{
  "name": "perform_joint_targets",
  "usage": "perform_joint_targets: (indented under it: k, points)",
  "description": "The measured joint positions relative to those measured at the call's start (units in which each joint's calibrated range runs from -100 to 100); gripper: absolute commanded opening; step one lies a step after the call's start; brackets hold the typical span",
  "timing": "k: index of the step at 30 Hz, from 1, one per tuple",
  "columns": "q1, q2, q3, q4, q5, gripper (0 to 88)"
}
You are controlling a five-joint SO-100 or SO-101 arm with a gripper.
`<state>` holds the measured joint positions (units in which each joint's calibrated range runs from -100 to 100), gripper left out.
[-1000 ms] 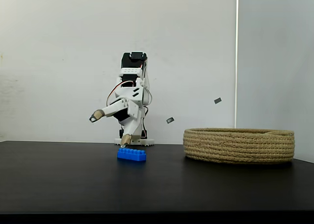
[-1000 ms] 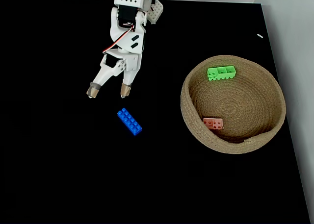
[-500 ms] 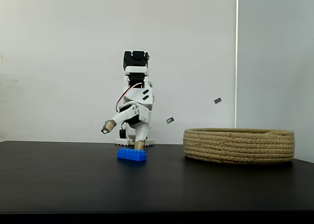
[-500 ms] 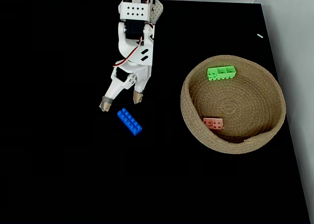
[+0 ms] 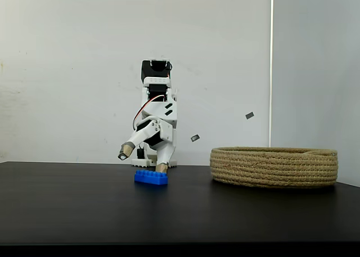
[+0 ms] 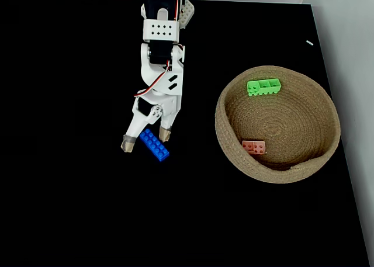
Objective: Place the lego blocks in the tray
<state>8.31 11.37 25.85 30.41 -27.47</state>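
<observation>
Straddling the blue brick mid-table, wide-spread pincer, well apart from the tray.

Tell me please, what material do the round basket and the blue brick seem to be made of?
The basket looks like coiled tan rope, matte and rough; stacked cord rings show on its wall. The blue brick looks like hard moulded plastic with a smooth surface, uniform bright colour and rows of studs.

No readable text, label, brand, number or sign appears in either fixed view.
</observation>
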Motion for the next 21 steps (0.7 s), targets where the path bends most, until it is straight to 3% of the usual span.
perform_joint_targets:
  k: [2, 3, 13, 21]
  points:
    - [0.24, 1.44, -2.03, 1.06, -0.24, 22.1]
    - [0.41, 2.04, -2.92, 1.38, -0.34, 5.3]
    - [0.98, 1.78, -3.00, 1.71, -0.05, 0.0]
    - [-1.79, -10.35, 6.45, 0.73, -1.51, 0.0]
